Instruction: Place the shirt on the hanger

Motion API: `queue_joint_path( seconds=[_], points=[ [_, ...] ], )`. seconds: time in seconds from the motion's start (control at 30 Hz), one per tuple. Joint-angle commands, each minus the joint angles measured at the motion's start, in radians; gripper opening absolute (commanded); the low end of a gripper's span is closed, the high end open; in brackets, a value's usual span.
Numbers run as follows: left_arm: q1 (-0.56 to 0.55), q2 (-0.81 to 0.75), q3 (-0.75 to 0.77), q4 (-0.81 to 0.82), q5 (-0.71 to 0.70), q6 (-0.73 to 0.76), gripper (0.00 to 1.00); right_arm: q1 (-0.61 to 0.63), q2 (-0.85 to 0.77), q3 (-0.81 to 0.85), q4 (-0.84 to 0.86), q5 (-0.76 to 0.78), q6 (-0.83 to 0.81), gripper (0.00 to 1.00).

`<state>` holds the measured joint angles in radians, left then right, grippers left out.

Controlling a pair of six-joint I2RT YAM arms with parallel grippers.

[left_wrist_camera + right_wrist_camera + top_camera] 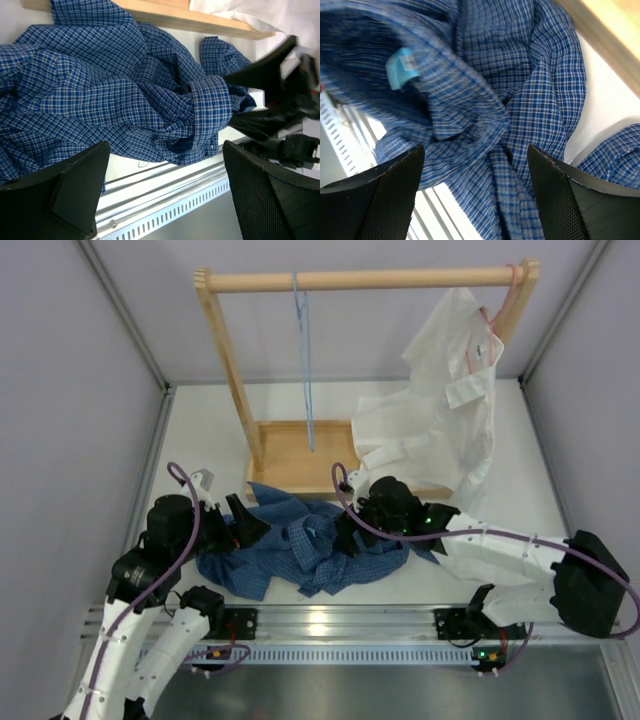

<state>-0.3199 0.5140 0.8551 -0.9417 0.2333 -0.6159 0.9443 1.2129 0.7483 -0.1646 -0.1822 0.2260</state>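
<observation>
The blue checked shirt (300,552) lies crumpled on the table in front of the rack. The light-blue wire hanger (305,370) hangs empty by its hook from the wooden rail. My left gripper (250,527) is open above the shirt's left edge. In the left wrist view its jaws (165,187) stand wide apart well above the shirt (125,90). My right gripper (346,534) is open at the shirt's right side. In the right wrist view its jaws (475,197) straddle bunched folds of the shirt (520,100) near the collar label (402,67), not closed on them.
The wooden rack (230,360) stands on a tray-like base (290,455) behind the shirt. A white shirt (445,420) hangs on a pink hanger (505,310) at the rail's right end and drapes onto the base. A metal rail (330,620) runs along the table's near edge.
</observation>
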Motion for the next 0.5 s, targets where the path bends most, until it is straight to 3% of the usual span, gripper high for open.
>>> queue_joint_path(
  seconds=[0.0, 0.13, 0.23, 0.27, 0.37, 0.47],
  points=[
    [0.002, -0.032, 0.001, 0.066, 0.072, -0.008, 0.97, -0.058, 0.088, 0.049, 0.120, -0.112, -0.059, 0.79],
    [0.002, -0.037, 0.009, 0.066, 0.129, -0.007, 0.95, -0.059, 0.178, 0.082, 0.154, -0.126, -0.080, 0.70],
    [0.002, -0.042, 0.013, 0.066, 0.146, -0.010, 0.94, -0.059, 0.194, 0.095, 0.181, -0.138, -0.070, 0.48],
    [0.002, -0.043, 0.013, 0.066, 0.146, -0.011, 0.94, -0.059, 0.172, 0.094, 0.185, -0.117, -0.068, 0.33],
    [0.002, -0.046, 0.009, 0.063, 0.123, -0.016, 0.94, -0.059, 0.098, 0.091, 0.136, 0.039, -0.019, 0.00],
    [0.002, -0.049, 0.001, 0.064, 0.069, -0.039, 0.92, -0.059, 0.036, 0.140, 0.016, 0.136, 0.042, 0.00]
  ],
)
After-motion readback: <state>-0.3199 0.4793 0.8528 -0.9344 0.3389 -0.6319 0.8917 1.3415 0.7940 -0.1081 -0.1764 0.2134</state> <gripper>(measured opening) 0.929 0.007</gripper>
